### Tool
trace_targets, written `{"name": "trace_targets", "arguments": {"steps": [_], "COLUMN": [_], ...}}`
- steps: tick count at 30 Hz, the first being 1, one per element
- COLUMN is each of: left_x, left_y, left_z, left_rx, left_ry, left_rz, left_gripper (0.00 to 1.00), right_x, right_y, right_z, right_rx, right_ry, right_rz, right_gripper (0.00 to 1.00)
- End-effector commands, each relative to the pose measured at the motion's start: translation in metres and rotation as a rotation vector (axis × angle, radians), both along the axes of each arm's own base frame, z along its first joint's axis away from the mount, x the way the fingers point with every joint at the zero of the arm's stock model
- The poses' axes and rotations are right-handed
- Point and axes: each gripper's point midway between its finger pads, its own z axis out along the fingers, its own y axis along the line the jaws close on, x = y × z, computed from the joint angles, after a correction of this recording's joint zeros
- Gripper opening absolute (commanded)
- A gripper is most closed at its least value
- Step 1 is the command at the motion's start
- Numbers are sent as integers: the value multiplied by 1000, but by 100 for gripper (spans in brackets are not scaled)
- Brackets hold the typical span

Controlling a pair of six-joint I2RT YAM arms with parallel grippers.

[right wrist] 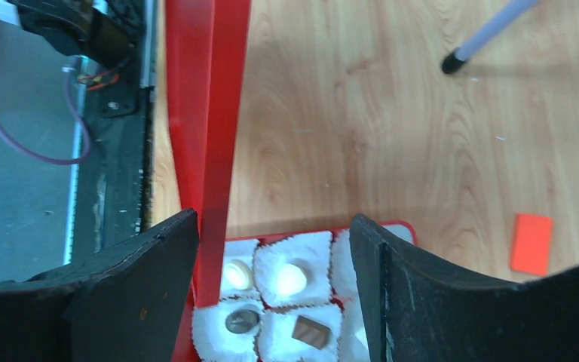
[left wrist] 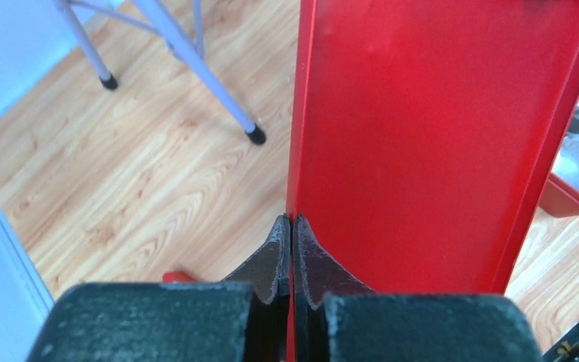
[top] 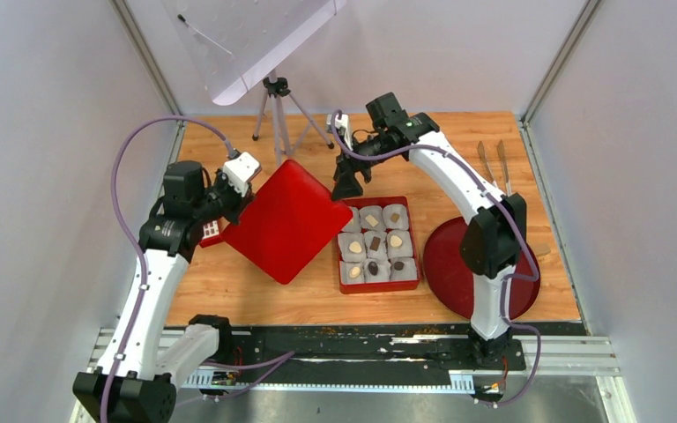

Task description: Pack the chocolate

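Note:
The chocolate lies as cream and dark brown pieces in white paper cups inside the red box. In the right wrist view a cream piece and a brown square show below the fingers. A red lid hangs tilted left of the box. My left gripper is shut on the lid's left edge. My right gripper hovers open over the box's far left corner. The lid's rim stands between its fingers, close to the left finger.
A tripod stands at the back under a clear tilted sheet. A dark red round plate lies right of the box, with tongs behind it. A small orange-red block sits behind the box.

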Motion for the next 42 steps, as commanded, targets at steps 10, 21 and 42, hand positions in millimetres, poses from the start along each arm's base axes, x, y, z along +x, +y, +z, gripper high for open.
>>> {"name": "trace_targets", "arguments": {"steps": [10,21,42], "left_x": [15,45,24], "left_y": [-37,-50,-37], "left_z": [33,31,34], "left_rx": [-99,-155,-119], "left_ry": [-135,-129,-110], "left_rz": [-128,-87,-28], "left_gripper": [0,0,42], "right_x": [-38,-17,16], "right_y": [10,-10,-52], "right_z": [27,29,75], "right_rx": [96,-17,-156], "right_ry": [58,-141,-568], "right_rz": [108,-27,-193], "right_gripper": [53,19,9]}}
